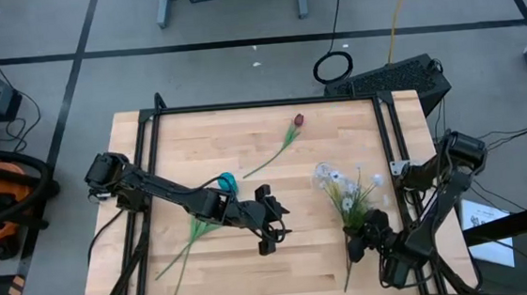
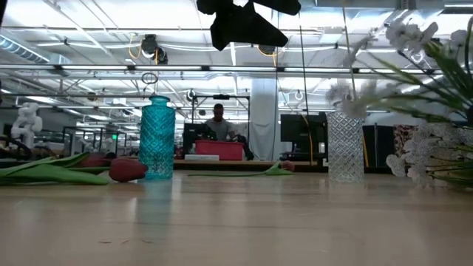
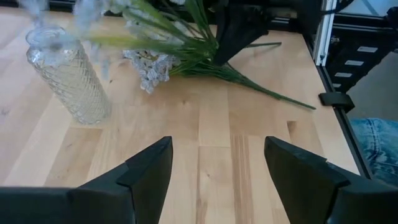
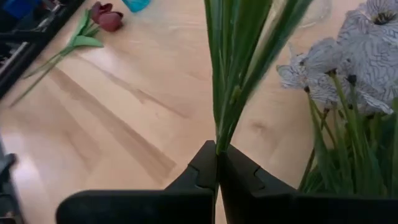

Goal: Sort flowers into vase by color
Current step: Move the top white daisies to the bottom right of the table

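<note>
White spray [image 4: 367,43] green-stemmed; my right gripper [image 4: 218,163] clenched on its stems, left gripper [image 3: 217,171] jaws released. Blossoms blurred, cut off.

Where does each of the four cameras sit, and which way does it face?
High: overhead, straight down; both arms, left gripper mid-table.
Low: table height, facing the room; teal vase, an arm above.
Left wrist: past open jaws at clear vase.
Right wrist: right gripper, jaws shut on white flowers.
Shared: high and left wrist both show the clear vase.

Wooden table [image 1: 282,268]; vases, flowers [image 1: 282,144]
</note>
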Motion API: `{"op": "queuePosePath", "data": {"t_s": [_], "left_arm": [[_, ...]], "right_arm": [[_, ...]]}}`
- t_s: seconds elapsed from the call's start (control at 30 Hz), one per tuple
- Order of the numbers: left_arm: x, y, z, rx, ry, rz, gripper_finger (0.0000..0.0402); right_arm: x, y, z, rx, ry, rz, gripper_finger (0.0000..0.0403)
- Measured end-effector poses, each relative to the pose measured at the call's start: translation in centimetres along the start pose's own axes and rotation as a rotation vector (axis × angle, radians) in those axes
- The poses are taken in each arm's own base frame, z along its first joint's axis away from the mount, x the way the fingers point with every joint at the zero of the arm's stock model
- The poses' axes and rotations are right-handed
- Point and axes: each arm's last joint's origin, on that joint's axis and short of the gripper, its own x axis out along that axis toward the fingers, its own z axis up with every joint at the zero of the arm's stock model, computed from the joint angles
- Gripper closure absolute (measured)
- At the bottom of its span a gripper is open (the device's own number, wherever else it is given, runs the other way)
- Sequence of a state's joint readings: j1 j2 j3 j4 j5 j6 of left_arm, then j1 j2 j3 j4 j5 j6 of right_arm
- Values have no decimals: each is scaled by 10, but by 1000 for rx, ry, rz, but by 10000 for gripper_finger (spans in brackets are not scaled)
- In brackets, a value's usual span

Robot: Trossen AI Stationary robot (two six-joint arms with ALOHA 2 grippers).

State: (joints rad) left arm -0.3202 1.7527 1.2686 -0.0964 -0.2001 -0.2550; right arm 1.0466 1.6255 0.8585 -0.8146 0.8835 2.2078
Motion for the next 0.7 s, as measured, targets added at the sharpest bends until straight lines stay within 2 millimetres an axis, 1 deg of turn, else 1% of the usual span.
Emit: {"op": "queuePosePath", "data": {"t_s": [0.07,0.23,0.3,0.47,0.6,0.7], "left_arm": [[0,0,0,0,0,0,141],[0,0,0,0,0,0,141],[0,0,0,0,-2,0,141],[0,1,1,-4,-8,1,141],[1,2,1,-6,-8,3,141],[1,2,1,-6,-8,3,141]], "right_arm": [[3,-1,-3,-15,-4,-12,402],[6,-6,-11,-64,60,-84,402],[7,-6,-14,-66,68,-87,402],[7,-7,-14,-74,72,-97,402],[6,-12,-13,-120,139,-186,402],[5,-14,-13,-123,167,-223,403]]}}
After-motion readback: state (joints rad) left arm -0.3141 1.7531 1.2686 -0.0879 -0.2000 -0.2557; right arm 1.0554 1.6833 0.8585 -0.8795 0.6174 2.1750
